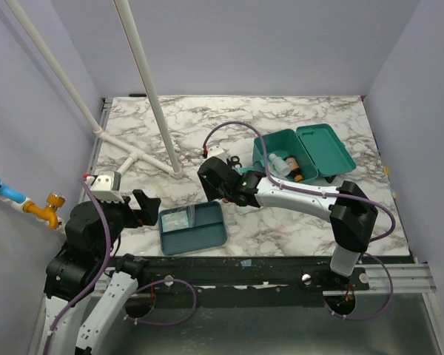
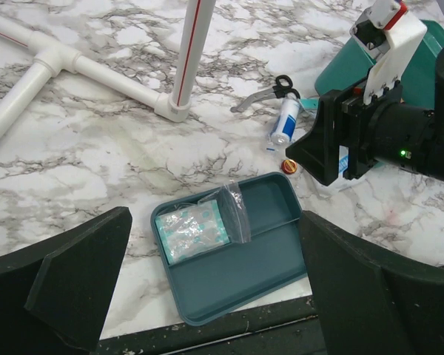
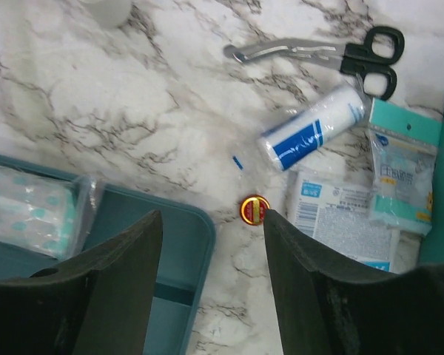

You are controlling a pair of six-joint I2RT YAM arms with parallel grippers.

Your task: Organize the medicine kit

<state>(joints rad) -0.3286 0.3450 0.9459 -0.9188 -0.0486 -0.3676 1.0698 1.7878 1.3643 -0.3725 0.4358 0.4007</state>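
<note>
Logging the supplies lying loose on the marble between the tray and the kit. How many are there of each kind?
Scissors: 1
Bandage roll: 1
Red tin: 1
Packets: 2
Total: 5

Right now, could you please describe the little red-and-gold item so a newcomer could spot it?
Find the shallow teal tray near the table's front edge. Just off its far right corner, on bare marble, lies a disc. Unlike the white-and-blue roll and flat packets nearby, it is tiny, round and red with gold.
</note>
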